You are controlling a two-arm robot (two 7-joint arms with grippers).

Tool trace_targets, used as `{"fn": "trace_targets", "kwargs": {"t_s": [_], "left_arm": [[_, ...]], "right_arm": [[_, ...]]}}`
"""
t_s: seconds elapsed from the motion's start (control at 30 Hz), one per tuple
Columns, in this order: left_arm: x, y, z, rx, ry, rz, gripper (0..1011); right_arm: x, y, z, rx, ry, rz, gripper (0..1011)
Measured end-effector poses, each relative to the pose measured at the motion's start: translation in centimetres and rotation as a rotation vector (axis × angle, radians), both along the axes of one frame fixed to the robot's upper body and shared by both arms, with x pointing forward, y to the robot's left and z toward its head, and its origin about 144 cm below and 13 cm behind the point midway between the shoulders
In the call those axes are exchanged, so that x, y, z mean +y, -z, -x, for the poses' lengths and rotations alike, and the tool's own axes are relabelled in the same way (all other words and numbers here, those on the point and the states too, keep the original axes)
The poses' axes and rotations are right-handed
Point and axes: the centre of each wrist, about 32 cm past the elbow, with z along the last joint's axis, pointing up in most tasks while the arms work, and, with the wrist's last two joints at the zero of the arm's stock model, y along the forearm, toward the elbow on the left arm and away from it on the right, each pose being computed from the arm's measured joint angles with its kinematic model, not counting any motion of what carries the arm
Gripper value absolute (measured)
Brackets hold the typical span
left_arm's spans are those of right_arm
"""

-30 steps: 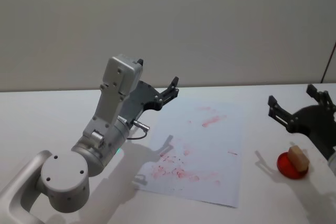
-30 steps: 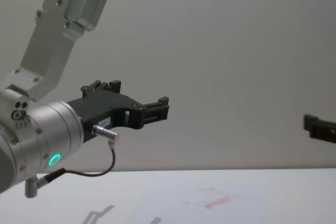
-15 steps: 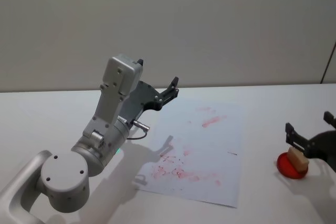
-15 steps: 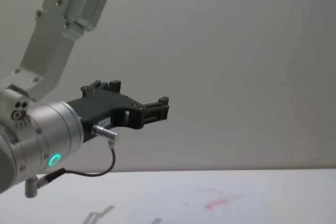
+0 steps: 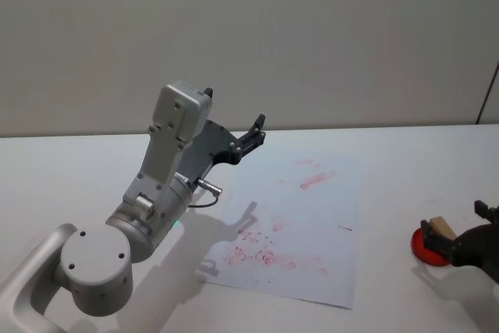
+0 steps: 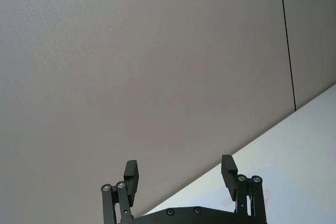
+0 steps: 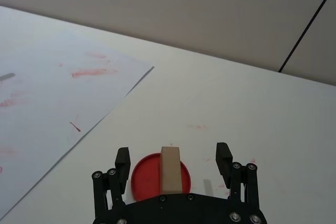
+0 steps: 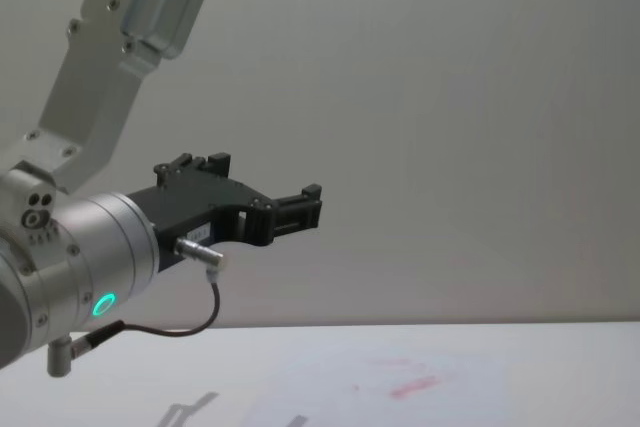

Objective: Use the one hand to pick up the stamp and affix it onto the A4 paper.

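Down and nearer than a second ago, the right gripper now sits low over the table at the right of the head view. Its open fingers stand either side of the stamp, which rests on a red pad well apart from the paper. That sheet lies mid-table and already carries red smudges. From the left wrist view, the left gripper is parked in the air to the left of the paper, jaws apart and empty. From the right wrist view, the stamp stands upright on the pad between the two fingers with a gap on each side, so nothing is gripped yet, and the paper's corner lies off to one side. The chest view has the parked arm raised above the table with the paper's marks below it. I judge the task barely begun: closing on the stamp, lifting, carrying it to the paper and pressing all remain.
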Motion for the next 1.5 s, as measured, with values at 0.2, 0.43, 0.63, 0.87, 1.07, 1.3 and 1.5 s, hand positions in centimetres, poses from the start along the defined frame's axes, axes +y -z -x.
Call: {"fn": "trace_targets", "kwargs": {"t_s": [0.2, 0.43, 0.63, 0.87, 1.07, 1.3, 1.5], "left_arm": [[0.0, 0.0, 0.0, 0.000, 0.000, 0.000, 1001], [0.0, 0.0, 0.0, 0.000, 0.000, 0.000, 1001], [0.0, 0.0, 0.0, 0.000, 0.000, 0.000, 1001], [0.0, 0.0, 0.0, 0.000, 0.000, 0.000, 1001], [0.0, 0.0, 0.0, 0.000, 0.000, 0.000, 1001], [0.0, 0.0, 0.0, 0.000, 0.000, 0.000, 1001], [0.0, 0.0, 0.0, 0.000, 0.000, 0.000, 1001]], "right_arm": [[0.2, 0.4, -0.6, 0.047, -0.006, 0.027, 1001], [0.4, 0.8, -1.1, 0.084, 0.000, 0.046, 1001], [0.5, 1.1, -1.4, 0.107, 0.005, 0.057, 994], [0.7, 1.3, -1.7, 0.124, 0.009, 0.064, 854], [0.7, 1.4, -1.8, 0.131, 0.011, 0.068, 684], [0.7, 1.4, -1.8, 0.138, 0.012, 0.071, 425], [0.8, 1.5, -1.9, 0.140, 0.012, 0.072, 264]]}}
